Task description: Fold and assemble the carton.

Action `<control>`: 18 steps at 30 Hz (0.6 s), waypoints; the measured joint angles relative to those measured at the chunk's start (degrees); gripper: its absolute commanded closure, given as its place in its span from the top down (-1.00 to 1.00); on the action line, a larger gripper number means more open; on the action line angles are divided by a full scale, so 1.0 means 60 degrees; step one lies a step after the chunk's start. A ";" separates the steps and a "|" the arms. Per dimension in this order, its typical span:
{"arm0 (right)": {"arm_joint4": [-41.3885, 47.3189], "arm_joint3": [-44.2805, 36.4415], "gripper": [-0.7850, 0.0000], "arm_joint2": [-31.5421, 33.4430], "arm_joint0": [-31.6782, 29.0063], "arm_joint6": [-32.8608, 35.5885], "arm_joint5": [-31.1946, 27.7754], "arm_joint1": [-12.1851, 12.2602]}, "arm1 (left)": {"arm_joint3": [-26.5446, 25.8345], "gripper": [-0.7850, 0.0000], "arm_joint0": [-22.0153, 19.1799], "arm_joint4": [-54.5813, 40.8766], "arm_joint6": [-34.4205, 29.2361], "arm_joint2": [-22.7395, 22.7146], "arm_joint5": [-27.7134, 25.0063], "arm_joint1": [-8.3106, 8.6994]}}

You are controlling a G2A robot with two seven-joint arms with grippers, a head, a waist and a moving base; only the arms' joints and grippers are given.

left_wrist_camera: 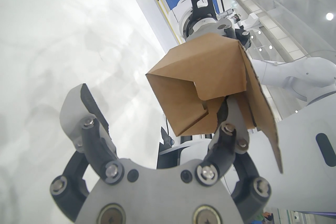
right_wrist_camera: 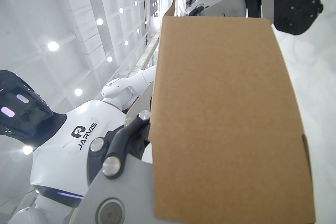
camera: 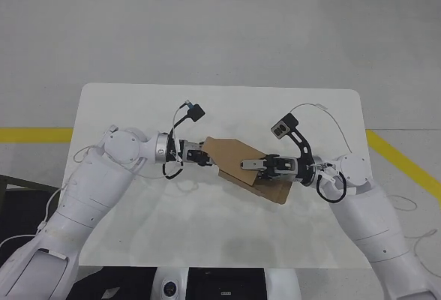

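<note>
Over the middle of the white table (camera: 130,112), the brown corrugated cardboard carton (camera: 232,154) hangs half-folded, one wall pinched by the right gripper (camera: 259,165). The left gripper (left_wrist_camera: 156,97) is spread wide, one finger (left_wrist_camera: 232,114) tucked against the loose end flaps (left_wrist_camera: 199,107). Pushing there could twist the carton out of that single pinch, or crumple a flap.

The carton (right_wrist_camera: 225,109) covers most of the right tool (camera: 259,165).
</note>
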 measured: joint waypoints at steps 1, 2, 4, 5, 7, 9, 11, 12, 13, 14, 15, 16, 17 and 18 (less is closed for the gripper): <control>0.0001 0.0014 -1.00 0.0004 0.0006 -0.0001 -0.0006 -0.0001 | -0.0013 1.00 -0.0002 -0.0010 -0.0028 0.0031 0.0000 -0.0008; 0.0002 0.0025 -1.00 0.0012 0.0008 -0.0003 -0.0010 -0.0001 | -0.0019 1.00 -0.0003 -0.0014 -0.0041 0.0047 -0.0001 -0.0013; 0.0003 0.0045 -1.00 0.0029 0.0008 -0.0004 -0.0019 -0.0001 | -0.0019 1.00 -0.0005 -0.0018 -0.0048 0.0065 -0.0008 -0.0020; 0.0003 0.0050 -1.00 0.0034 0.0006 -0.0004 -0.0024 0.0000 | -0.0015 1.00 -0.0006 -0.0019 -0.0048 0.0066 -0.0012 -0.0022; 0.0003 0.0056 -1.00 0.0045 -0.0002 -0.0002 -0.0031 0.0000 | 0.0012 1.00 -0.0008 -0.0017 -0.0043 0.0050 -0.0016 -0.0022; 0.0008 0.0072 -1.00 0.0061 -0.0011 0.0003 -0.0044 0.0002 | 0.0057 1.00 -0.0012 0.0005 -0.0021 -0.0012 -0.0025 -0.0008; -0.0009 0.0122 -1.00 0.0096 -0.0019 0.0024 -0.0045 0.0010 | 0.0140 1.00 -0.0016 0.0061 0.0013 -0.0147 -0.0037 0.0025; -0.0026 0.0154 -1.00 0.0120 -0.0022 0.0034 -0.0036 0.0016 | 0.0182 1.00 -0.0012 0.0082 0.0027 -0.0227 -0.0041 0.0047; -0.0057 0.0198 -1.00 0.0157 -0.0026 0.0051 -0.0021 0.0026 | 0.0236 1.00 0.0005 0.0103 0.0039 -0.0347 -0.0047 0.0080; -0.0086 0.0233 -1.00 0.0190 -0.0030 0.0063 -0.0007 0.0035 | 0.0268 1.00 0.0026 0.0125 0.0039 -0.0442 -0.0050 0.0108; -0.0114 0.0275 -1.00 0.0230 -0.0036 0.0068 0.0002 0.0046 | 0.0291 1.00 0.0053 0.0149 0.0024 -0.0537 -0.0050 0.0138; -0.0139 0.0335 -1.00 0.0290 -0.0052 0.0065 0.0008 0.0060 | 0.0314 1.00 0.0103 0.0180 -0.0022 -0.0658 -0.0035 0.0180; -0.0150 0.0380 -1.00 0.0336 -0.0069 0.0050 0.0013 0.0070 | 0.0321 1.00 0.0145 0.0207 -0.0071 -0.0744 -0.0013 0.0212; -0.0149 0.0421 -1.00 0.0382 -0.0092 0.0024 0.0021 0.0079 | 0.0314 1.00 0.0196 0.0237 -0.0150 -0.0819 0.0023 0.0246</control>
